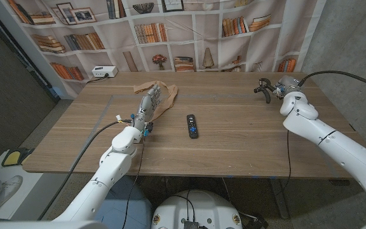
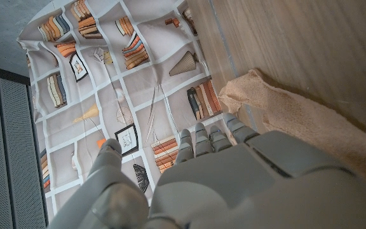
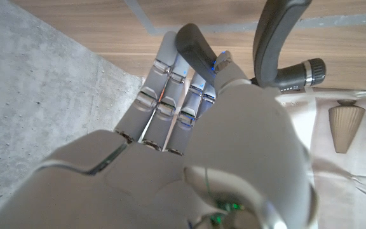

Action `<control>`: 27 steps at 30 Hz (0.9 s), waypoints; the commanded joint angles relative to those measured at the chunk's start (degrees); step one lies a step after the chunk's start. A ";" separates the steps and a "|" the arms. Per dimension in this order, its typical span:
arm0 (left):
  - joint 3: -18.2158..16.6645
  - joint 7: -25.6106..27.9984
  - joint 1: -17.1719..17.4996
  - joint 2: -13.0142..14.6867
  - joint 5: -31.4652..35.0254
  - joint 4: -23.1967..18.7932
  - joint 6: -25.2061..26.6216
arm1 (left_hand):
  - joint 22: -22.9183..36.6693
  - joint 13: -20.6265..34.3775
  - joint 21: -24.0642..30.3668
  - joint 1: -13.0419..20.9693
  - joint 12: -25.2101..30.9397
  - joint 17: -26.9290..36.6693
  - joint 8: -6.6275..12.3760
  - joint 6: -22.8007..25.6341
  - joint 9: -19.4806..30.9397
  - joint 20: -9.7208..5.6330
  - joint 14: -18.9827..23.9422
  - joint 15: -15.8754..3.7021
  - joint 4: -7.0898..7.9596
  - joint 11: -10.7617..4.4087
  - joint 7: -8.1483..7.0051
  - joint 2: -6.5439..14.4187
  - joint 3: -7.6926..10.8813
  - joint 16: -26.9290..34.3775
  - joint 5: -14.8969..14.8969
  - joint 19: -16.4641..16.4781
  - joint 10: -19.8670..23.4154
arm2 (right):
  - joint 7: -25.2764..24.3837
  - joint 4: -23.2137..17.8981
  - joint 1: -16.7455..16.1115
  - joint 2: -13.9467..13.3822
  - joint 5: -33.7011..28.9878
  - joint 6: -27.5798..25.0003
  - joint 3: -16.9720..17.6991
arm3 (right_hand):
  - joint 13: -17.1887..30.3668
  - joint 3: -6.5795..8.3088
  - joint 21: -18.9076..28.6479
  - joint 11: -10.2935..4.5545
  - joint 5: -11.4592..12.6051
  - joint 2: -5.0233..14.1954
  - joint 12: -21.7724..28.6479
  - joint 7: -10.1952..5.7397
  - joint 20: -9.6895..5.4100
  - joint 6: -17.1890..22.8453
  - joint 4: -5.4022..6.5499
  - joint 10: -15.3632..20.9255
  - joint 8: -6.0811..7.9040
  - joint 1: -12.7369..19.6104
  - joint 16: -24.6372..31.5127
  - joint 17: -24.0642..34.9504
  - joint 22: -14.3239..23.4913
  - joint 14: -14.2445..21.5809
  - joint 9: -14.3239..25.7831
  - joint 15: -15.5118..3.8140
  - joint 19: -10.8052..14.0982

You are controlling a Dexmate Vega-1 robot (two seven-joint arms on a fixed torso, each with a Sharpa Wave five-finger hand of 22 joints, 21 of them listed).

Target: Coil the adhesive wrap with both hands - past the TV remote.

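The tan adhesive wrap [image 1: 162,95] lies crumpled on the far left part of the wooden table [image 1: 234,146], past the black TV remote [image 1: 192,125] at the middle. My left hand [image 1: 149,104] reaches over the wrap's left side with its fingers stretched out. In the left wrist view the wrap [image 2: 297,121] runs along beside my left hand [image 2: 234,178], and nothing shows in its grasp. My right hand [image 1: 277,87] hovers at the far right of the table, well away from the wrap. Its fingers [image 3: 164,89] are closed on a black curved tool.
A white box [image 1: 103,72] stands at the table's back left edge. A grey tape line [image 1: 108,111] marks the tabletop left of my left arm. A bookshelf backdrop [image 1: 189,32] hangs behind the table.
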 commanded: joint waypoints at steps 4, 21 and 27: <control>-0.11 0.19 0.47 0.52 -0.15 -1.14 0.10 | 0.25 0.06 0.00 0.24 0.21 0.12 0.34 0.51 0.07 0.14 -0.28 -0.20 -0.02 -0.09 -0.04 0.46 0.09 0.28 0.20 0.01 0.14 | -0.55 -7.24 -3.32 -3.53 0.52 0.91 1.92 | 0.68 0.42 0.92 0.13 0.37 4.85 0.44 -0.16 -2.40 0.74 0.03 -0.34 0.14 5.16 0.19 0.54 0.47 3.50 0.24 -9.61 -0.68; -0.55 -0.30 1.31 1.14 -1.33 -2.18 0.43 | 0.25 0.06 0.00 0.27 0.33 0.13 0.38 0.72 0.07 0.11 -0.31 -0.20 -0.03 -0.26 -0.06 0.48 0.07 0.27 0.19 0.01 0.46 | -2.12 -12.73 -7.34 -6.17 1.68 3.24 4.54 | 1.62 0.36 2.10 0.13 0.39 4.87 0.75 -0.08 -2.45 0.75 0.15 -0.34 -0.03 5.22 -0.05 1.21 0.82 3.39 0.29 -9.61 -1.13; -0.66 -0.10 1.77 1.55 -1.36 -2.97 0.80 | 0.25 0.06 -0.01 0.25 0.30 0.13 0.37 0.73 0.07 0.15 -0.29 -0.13 -0.01 0.03 0.10 0.47 0.04 0.27 0.18 -0.02 0.38 | -2.37 -14.37 -8.68 -7.24 2.40 4.67 5.67 | 1.98 0.36 2.61 0.07 0.40 4.93 0.85 -0.03 -2.46 0.75 0.19 -0.36 -0.10 5.24 -0.10 1.48 0.96 3.45 0.31 -9.61 -1.22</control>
